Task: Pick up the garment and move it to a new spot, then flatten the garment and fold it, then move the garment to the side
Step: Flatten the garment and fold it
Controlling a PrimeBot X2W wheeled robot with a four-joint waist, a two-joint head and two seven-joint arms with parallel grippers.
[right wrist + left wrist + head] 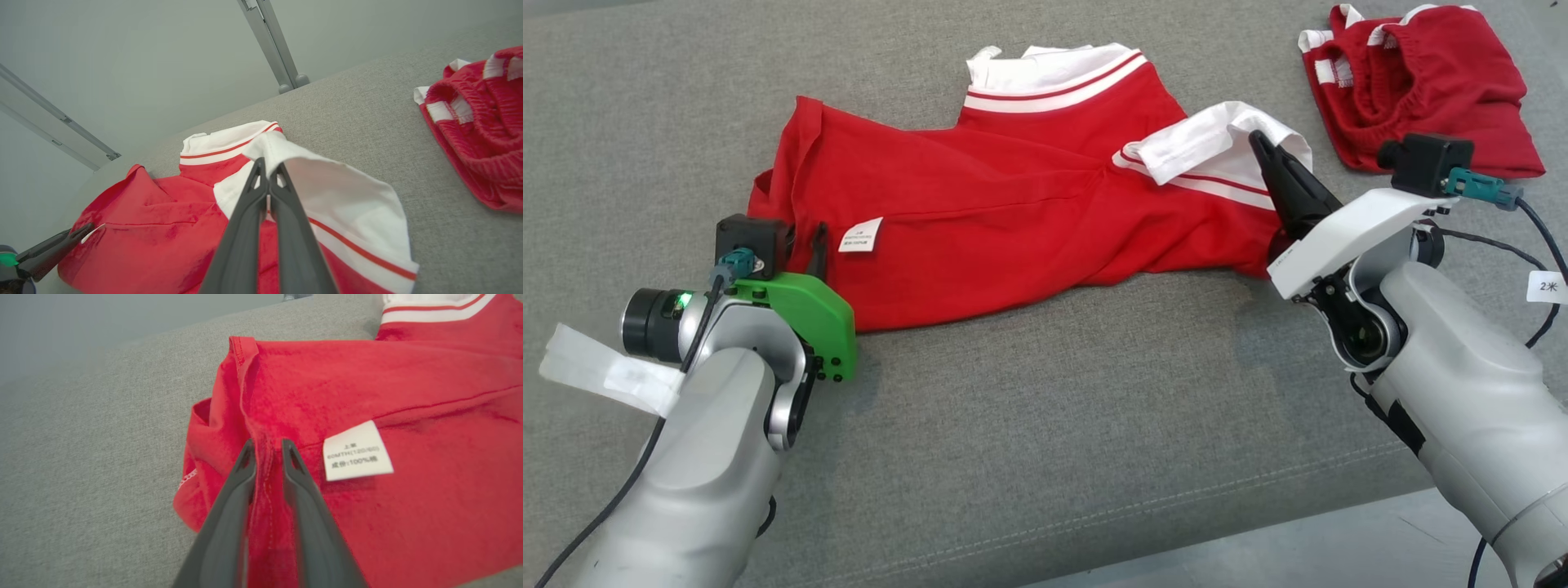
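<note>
Grey cushion (1013,425), left gripper (267,446) narrow astride a seam at the left edge of the red shirt (1013,196), grip unclear, white label (357,451) beside it, right gripper (267,166) clamped on the shirt's white sleeve (339,183), red shorts (1429,82) far right.

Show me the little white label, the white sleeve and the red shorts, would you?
label (357,451): left wrist view, middle of the printed tag.
sleeve (347,196): right wrist view, white cloth above the red stripe.
shorts (1462,90): head view, plain red cloth at their middle.
</note>
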